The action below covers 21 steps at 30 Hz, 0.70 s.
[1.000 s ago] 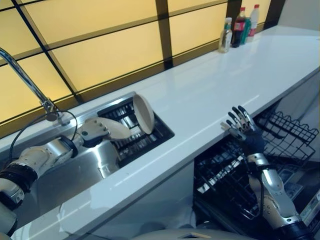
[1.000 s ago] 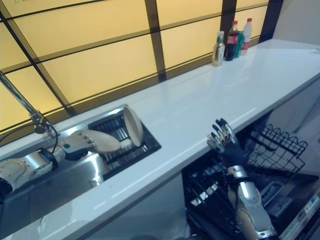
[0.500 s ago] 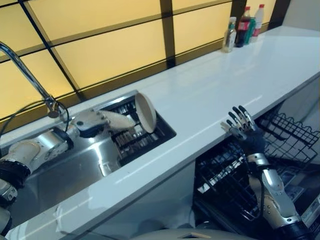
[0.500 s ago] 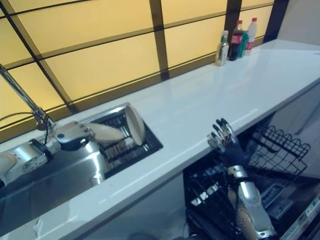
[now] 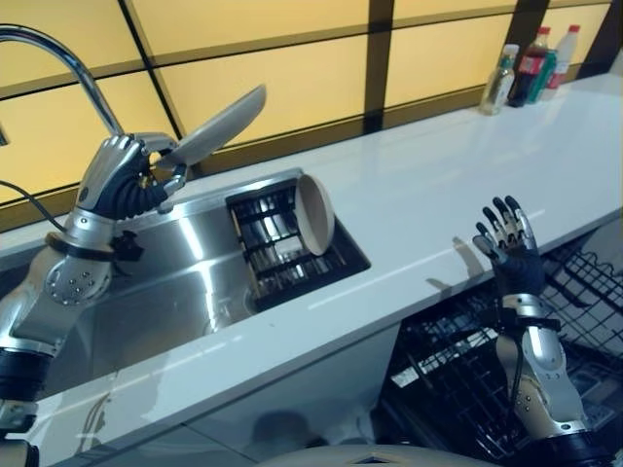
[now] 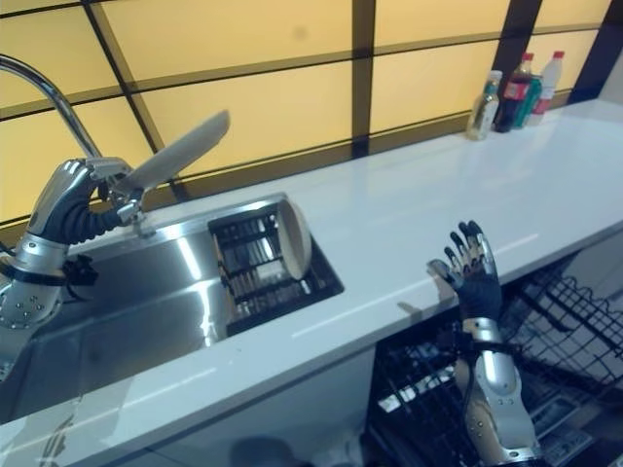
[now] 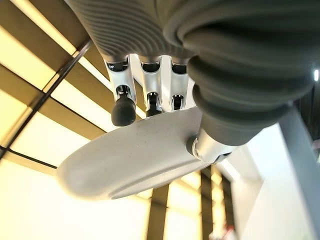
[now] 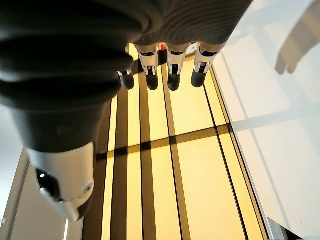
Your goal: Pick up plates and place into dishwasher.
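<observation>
Plate now lifted clear of sink, pinched in your left hand | right hand spread, empty | carry to dishwasher next.

Back wall: glowing amber panels divided by dark brown bars, warm backlight throughout. White countertop, long and glossy, running along the wall. Stainless steel sink set into it, with a curved chrome faucet at the rear and a dark slatted drain rack in its right part. Group of bottles at the counter's far end, against the wall.
</observation>
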{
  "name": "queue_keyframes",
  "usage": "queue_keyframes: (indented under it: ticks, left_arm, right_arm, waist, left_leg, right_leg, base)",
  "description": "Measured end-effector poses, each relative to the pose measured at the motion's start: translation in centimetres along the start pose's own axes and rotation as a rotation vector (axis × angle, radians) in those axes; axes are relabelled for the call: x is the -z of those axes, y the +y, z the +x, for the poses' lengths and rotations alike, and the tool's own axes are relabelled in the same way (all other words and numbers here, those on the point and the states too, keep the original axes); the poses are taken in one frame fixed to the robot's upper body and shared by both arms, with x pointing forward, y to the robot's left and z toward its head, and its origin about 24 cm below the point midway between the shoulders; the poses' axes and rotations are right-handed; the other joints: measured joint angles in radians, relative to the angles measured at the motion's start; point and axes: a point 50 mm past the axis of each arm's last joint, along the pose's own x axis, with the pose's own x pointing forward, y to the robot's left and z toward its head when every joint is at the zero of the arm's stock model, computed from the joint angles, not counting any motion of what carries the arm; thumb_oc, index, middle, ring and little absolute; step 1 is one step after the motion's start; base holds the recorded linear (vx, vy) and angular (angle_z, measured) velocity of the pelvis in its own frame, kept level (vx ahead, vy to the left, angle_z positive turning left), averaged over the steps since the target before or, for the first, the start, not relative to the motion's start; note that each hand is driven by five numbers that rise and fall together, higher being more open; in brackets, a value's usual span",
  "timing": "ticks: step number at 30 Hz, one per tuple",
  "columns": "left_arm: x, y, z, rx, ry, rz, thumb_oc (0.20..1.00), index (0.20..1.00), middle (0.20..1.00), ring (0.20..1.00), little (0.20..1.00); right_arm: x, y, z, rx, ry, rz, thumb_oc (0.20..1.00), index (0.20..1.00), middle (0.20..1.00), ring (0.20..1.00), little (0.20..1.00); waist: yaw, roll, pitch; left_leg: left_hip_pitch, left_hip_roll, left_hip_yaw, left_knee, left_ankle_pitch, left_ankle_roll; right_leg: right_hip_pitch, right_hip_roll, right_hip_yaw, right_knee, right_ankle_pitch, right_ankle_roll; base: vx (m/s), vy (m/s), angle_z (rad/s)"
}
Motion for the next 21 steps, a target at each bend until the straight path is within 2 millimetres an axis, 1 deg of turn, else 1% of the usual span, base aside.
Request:
queue_keyframes:
  ticks: [2, 3, 5, 7, 10, 14, 16, 17, 21]
  left_arm:
    - [-0.7, -1.4, -0.4, -0.036, 0.017, -0.205, 0.2, 0.2, 0.2, 0.2, 0.2]
    - [-1.1, -2.2, -0.7, -0.079, 0.031, -0.359, 0.2, 0.2, 0.2, 0.2, 0.2]
    - [-1.5, -3.4, -1.1, -0.121, 0.042, -0.57, 0.2, 0.2, 0.2, 0.2, 0.2]
    - [-1.6, -4.1, -1.2, -0.135, 0.048, -0.736, 0.2, 0.2, 0.2, 0.2, 0.2]
    - [-1.6, -5.4, -1.3, -0.129, 0.063, -0.97, 0.2, 0.2, 0.2, 0.2, 0.2]
    - [-2.8, -8.2, -1.0, -0.05, 0.043, -1.336, 0.2, 0.2, 0.2, 0.2, 0.2]
    - [-3.6, -9.6, -0.9, -0.013, 0.032, -1.499, 0.2, 0.2, 0.2, 0.2, 0.2]
    - [-4.1, -10.2, -0.9, -0.002, 0.028, -1.573, 0.2, 0.2, 0.2, 0.2, 0.2]
    - [-5.7, -12.3, -0.7, 0.063, 0.018, -1.737, 0.2, 0.2, 0.2, 0.2, 0.2]
  right_arm:
    - [0.0, 0.2, -0.1, 0.001, -0.011, 0.014, 1.0, 1.0, 1.0, 1.0, 1.0]
    - [0.1, 0.5, -0.1, -0.007, -0.018, 0.034, 1.0, 1.0, 1.0, 1.0, 1.0]
    - [0.3, 1.2, -0.1, -0.036, -0.021, 0.054, 1.0, 1.0, 1.0, 1.0, 1.0]
    - [-0.2, 1.7, 0.1, -0.065, -0.044, 0.066, 1.0, 1.0, 1.0, 1.0, 1.0]
    - [-1.0, 2.4, 0.7, -0.112, -0.096, 0.099, 1.0, 1.0, 1.0, 1.0, 1.0]
    - [-1.4, 3.3, 1.4, -0.162, -0.133, 0.161, 1.0, 1.0, 1.0, 1.0, 1.0]
    - [-1.3, 4.0, 1.5, -0.206, -0.127, 0.232, 1.0, 1.0, 1.0, 1.0, 1.0]
    - [-1.1, 4.5, 1.4, -0.232, -0.12, 0.299, 1.0, 1.0, 1.0, 1.0, 1.0]
    - [-0.4, 6.9, 0.9, -0.372, -0.057, 0.539, 1.0, 1.0, 1.0, 1.0, 1.0]
  waist:
    - [0.018, -0.007, -0.006]
    - [0.022, -0.009, -0.008]
    - [0.024, -0.013, -0.011]
    - [0.025, -0.014, -0.011]
    - [0.022, -0.013, -0.012]
    - [0.023, -0.013, -0.012]
    - [0.023, -0.012, -0.012]
    - [0.023, -0.012, -0.012]
    - [0.022, -0.011, -0.012]
  left_leg:
    - [-0.002, 0.0, -0.01, 0.0, 0.0, 0.0]
    - [-0.003, 0.0, -0.011, 0.0, 0.0, 0.0]
    - [-0.003, 0.0, -0.013, 0.0, 0.001, 0.001]
    - [-0.003, 0.0, -0.013, 0.0, 0.001, 0.001]
    - [-0.003, 0.001, -0.013, 0.0, 0.001, 0.001]
    - [-0.003, 0.001, -0.013, 0.0, 0.001, 0.001]
    - [-0.003, 0.001, -0.013, 0.0, 0.0, 0.001]
    - [-0.004, 0.001, -0.013, 0.0, 0.0, 0.001]
    - [-0.005, 0.001, -0.013, 0.0, 0.0, 0.001]
  right_leg:
    - [-0.001, 0.001, -0.004, 0.0, 0.0, 0.0]
    - [-0.001, 0.001, -0.004, 0.0, 0.0, 0.0]
    - [0.0, 0.001, -0.005, 0.0, 0.0, -0.001]
    - [0.0, 0.001, -0.005, 0.0, 0.0, -0.001]
    - [0.001, 0.001, -0.005, -0.001, 0.0, -0.001]
    - [0.002, 0.0, -0.006, -0.009, 0.0, -0.001]
    - [0.004, 0.0, -0.006, -0.01, 0.001, -0.001]
    - [0.004, 0.001, -0.006, -0.01, 0.002, -0.001]
    - [0.01, 0.0, -0.006, -0.016, 0.004, -0.001]
  base:
    - [-0.06, -0.009, 0.05]
    - [-0.05, -0.002, 0.02]
    - [-0.05, 0.003, 0.01]
    - [-0.03, 0.009, 0.01]
    - [0.0, 0.0, 0.0]
    - [0.0, 0.0, 0.0]
    - [0.0, 0.0, 0.0]
    - [0.0, 0.0, 0.0]
    - [0.0, 0.0, 0.0]
